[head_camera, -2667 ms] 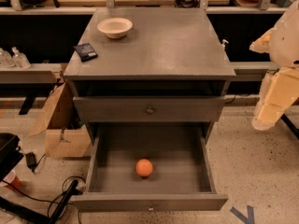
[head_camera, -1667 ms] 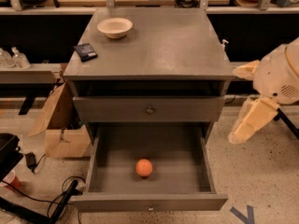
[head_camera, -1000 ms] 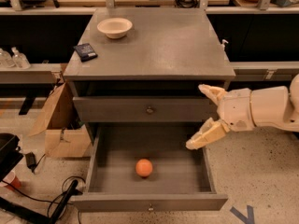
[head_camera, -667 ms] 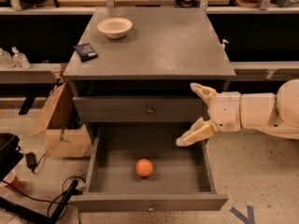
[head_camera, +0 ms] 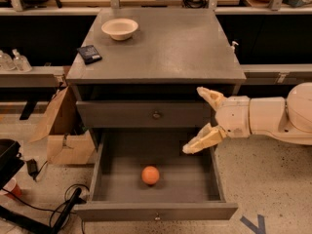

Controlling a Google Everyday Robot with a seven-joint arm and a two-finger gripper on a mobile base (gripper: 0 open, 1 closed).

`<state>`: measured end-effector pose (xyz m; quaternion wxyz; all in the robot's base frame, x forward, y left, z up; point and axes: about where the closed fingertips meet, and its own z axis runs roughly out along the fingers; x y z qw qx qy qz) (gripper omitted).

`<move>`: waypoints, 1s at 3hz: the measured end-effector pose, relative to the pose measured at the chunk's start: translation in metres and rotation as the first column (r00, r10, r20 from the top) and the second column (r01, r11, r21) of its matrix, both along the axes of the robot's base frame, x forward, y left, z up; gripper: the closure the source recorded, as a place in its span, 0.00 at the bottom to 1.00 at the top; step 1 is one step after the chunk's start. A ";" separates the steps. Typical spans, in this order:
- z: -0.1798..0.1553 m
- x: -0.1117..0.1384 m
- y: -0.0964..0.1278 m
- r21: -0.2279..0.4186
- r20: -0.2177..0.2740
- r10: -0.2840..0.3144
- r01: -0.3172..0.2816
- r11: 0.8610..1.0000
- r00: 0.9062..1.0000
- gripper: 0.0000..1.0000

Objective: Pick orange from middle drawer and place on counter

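Orange (head_camera: 150, 175) lies loose near the middle of the drawer (head_camera: 156, 211) floor, apart from every wall. The drawer stands pulled out, so the fruit is open to a reach from above. Gripper (head_camera: 192, 120) comes in from the right, over the drawer's right rear, jaws spread wide and empty. Counter (head_camera: 170, 48) above carries a bowl (head_camera: 120, 28) and a dark packet (head_camera: 89, 53) at its left; its centre and right are bare.

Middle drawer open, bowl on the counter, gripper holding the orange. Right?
Not quite. The camera view shows the gripper open and empty, by the drawer's right side; the orange lies on the drawer floor, apart from it. Drawer open, bowl on the counter: correct.
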<state>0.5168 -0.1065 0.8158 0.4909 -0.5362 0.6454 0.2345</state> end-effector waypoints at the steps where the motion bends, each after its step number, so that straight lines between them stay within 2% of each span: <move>1: -0.039 -0.009 0.015 0.011 -0.056 0.014 -0.014 1.000 0.998 0.00; 2: -0.152 -0.036 0.049 0.023 -0.198 0.038 -0.034 0.999 0.979 0.00; 3: -0.203 -0.047 0.060 0.024 -0.259 0.041 -0.036 0.999 0.965 0.00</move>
